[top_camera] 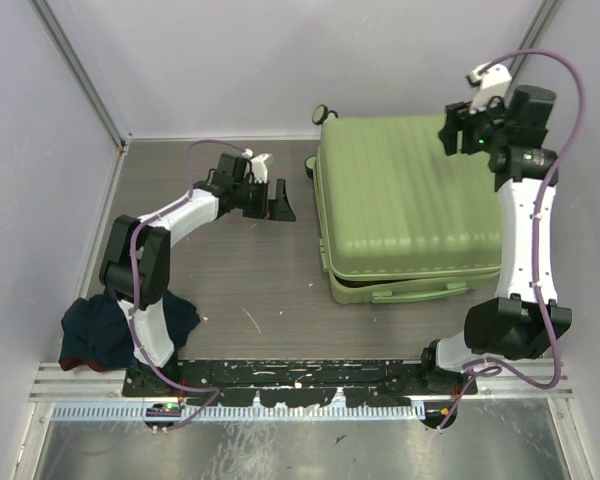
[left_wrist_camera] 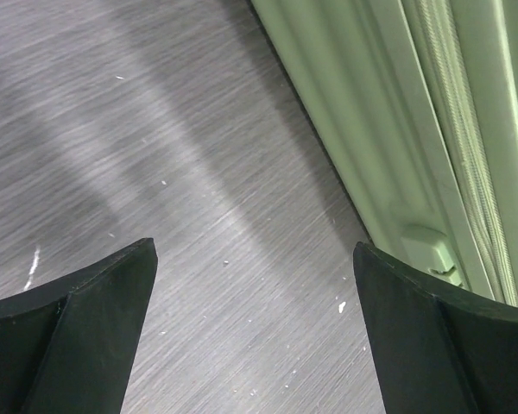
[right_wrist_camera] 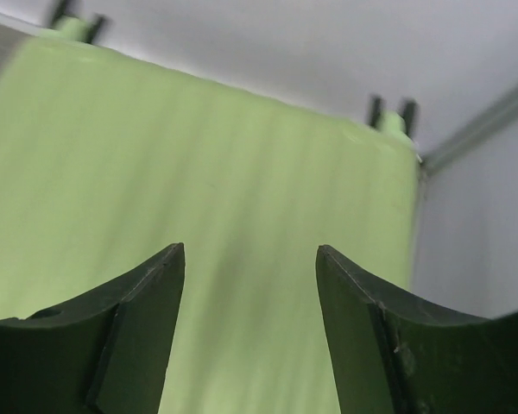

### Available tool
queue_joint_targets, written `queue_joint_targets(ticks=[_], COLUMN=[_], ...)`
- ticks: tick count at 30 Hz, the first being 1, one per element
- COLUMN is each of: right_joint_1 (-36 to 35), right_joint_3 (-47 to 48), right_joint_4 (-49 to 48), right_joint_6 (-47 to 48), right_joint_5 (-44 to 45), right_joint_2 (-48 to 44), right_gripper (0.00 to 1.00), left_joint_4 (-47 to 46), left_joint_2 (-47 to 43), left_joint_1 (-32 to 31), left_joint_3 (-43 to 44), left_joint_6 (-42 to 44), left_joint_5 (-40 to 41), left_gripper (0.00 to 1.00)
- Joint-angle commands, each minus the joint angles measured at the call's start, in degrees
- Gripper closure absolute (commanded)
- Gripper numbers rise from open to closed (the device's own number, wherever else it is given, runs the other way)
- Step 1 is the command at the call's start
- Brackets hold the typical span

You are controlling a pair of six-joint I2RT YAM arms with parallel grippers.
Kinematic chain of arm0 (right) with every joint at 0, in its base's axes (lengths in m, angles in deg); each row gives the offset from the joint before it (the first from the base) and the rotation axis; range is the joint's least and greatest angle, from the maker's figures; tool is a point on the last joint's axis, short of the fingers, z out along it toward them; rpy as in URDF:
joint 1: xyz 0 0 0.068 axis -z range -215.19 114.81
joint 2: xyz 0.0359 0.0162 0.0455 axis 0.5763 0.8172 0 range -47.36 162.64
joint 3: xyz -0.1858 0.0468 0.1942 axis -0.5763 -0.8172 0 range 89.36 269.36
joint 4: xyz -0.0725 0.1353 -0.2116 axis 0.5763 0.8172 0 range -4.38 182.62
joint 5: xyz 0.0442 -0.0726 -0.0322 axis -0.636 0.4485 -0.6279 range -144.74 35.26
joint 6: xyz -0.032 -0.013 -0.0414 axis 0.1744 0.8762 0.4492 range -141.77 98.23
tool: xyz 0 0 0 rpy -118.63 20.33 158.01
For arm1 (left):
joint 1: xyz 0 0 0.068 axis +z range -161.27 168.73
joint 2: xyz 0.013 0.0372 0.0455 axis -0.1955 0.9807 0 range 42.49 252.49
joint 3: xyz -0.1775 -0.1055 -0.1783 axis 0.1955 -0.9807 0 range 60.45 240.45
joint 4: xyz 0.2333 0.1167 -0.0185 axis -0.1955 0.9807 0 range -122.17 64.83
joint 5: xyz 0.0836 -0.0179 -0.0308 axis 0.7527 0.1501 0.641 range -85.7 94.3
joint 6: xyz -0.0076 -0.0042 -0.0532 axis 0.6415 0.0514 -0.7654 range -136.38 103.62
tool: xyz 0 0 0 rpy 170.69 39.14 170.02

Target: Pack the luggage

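Light-green ribbed luggage [top_camera: 410,195], lying flat (lid ajar)

You have one luggage [top_camera: 410,195] on one worktop [top_camera: 240,280]. You have one dark bundle of cloth [top_camera: 95,330] at the near left. Your arms number two, left arm [top_camera: 170,220] and right arm [top_camera: 525,230], each showing two fingers [left_wrist_camera: 86,328]. Two black wheels [top_camera: 325,112] are countable on the luggage from above.

No legible text, no brand or number (in any view)
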State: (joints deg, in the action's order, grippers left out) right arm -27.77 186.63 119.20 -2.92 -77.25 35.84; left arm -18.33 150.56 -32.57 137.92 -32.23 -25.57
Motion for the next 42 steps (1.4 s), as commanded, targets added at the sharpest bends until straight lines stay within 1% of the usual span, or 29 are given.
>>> queue_joint_targets(ticks=[1, 3, 7, 12, 17, 22, 27, 31, 37, 42], right_joint_1=[10.09, 15.30, 21.56, 28.26, 32.66, 32.85, 32.83, 32.68, 29.87, 24.98], right_joint_3=[4.59, 5.30, 5.12, 1.75, -2.04, -10.18, -18.97, -24.11, -31.79, -36.95], right_joint_4=[4.91, 6.21, 8.62, 8.01, 7.38, 6.34, 4.42, 6.19, 6.60, 7.80], right_joint_6=[0.05, 1.69, 7.17, 14.79, 19.82, 24.48, 26.91, 30.00, 32.62, 35.40], right_joint_5=[-1.91, -1.50, 0.76, 1.28, -1.77, -5.83, -10.73, -16.43, -20.90, -22.91], right_joint_2=[2.08, 3.71, 6.77, 10.17, 13.35, 14.56, 15.61, 15.54, 11.08, 4.33], right_gripper=[0.34, 0.36, 0.40, 0.45, 0.51, 0.53, 0.56, 0.56, 0.56, 0.55], left_joint_4=[-3.70, -3.57, -3.67, -3.40, -4.27, -4.53, -4.94, -5.32, -4.35, -1.94], left_joint_2=[-4.24, -4.18, -4.42, -4.66, -4.29, -4.75, -5.65, -6.53, -7.33, -7.55], left_joint_1=[-1.55, -1.55, -1.55, -1.34, 0.93, 3.47, 7.13, 9.94, 14.81, 20.17], left_joint_3=[-0.72, -0.70, -0.77, -0.16, 0.05, 0.46, 0.81, 0.75, 0.57, 1.23], left_joint_6=[0.73, 0.37, 0.78, 0.95, -3.29, -5.49, -8.48, -9.65, -10.84, -11.21], left_joint_5=[-0.84, -0.07, 0.54, 0.85, -0.31, -1.13, -2.06, -2.04, -0.62, 2.34], left_gripper=[0.04, 0.04, 0.04, 0.04, 0.04, 0.03, 0.03, 0.03, 0.02, 0.02])
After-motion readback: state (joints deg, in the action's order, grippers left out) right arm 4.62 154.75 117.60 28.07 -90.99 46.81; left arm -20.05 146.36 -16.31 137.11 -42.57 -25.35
